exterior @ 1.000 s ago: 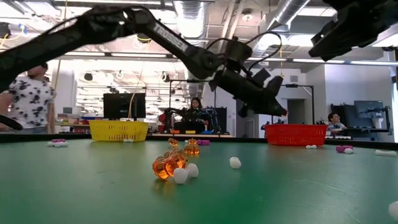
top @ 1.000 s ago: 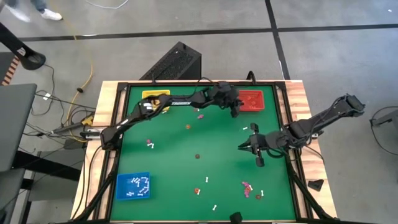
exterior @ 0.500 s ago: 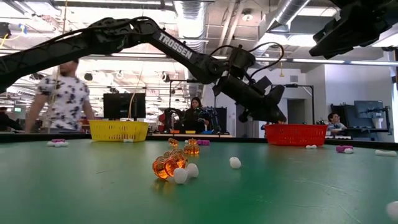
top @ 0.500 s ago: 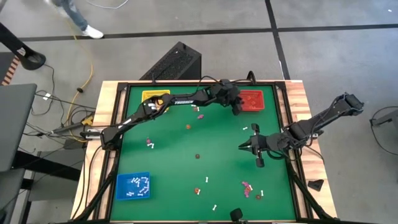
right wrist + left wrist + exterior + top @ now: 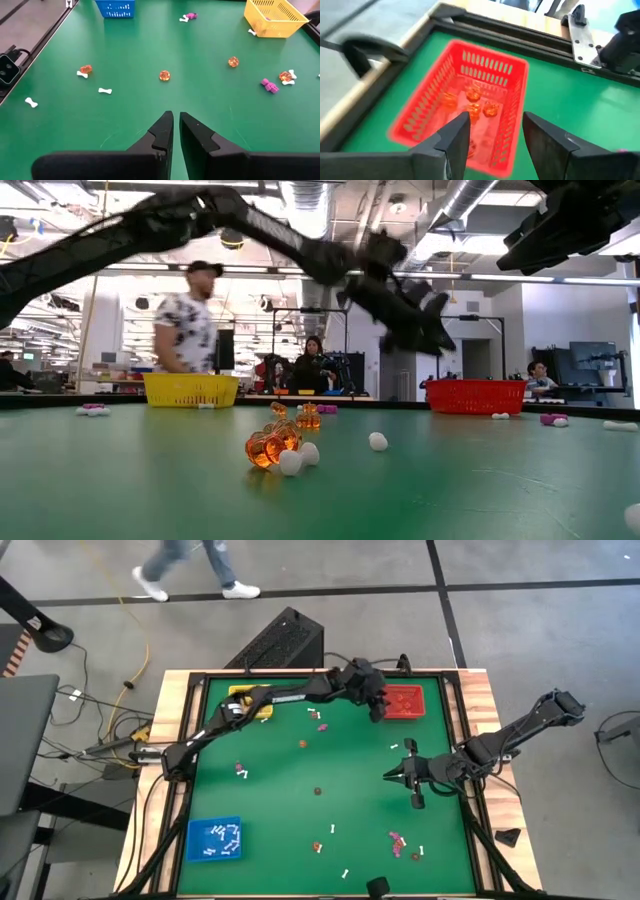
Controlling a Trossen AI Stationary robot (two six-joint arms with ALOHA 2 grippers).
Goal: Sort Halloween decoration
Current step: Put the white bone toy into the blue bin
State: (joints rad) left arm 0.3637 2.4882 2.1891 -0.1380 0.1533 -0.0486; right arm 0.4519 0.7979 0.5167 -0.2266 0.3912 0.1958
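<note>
Now the left gripper (image 5: 492,132) hangs over the red tray (image 5: 427,107) at the upper right of the table (image 5: 280,790), fingers apart and empty; orange trinkets (image 5: 472,102) lie inside. Right gripper (image 5: 175,127) waits mid-right, fingers nearly together, while loose decorations (image 5: 318,791) dot the green.

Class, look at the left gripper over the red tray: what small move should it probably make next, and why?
Probably lift the left gripper away from the red tray. Its fingers are apart with nothing between them, orange trinkets already lie inside, and more orange pieces wait on the green table.
</note>
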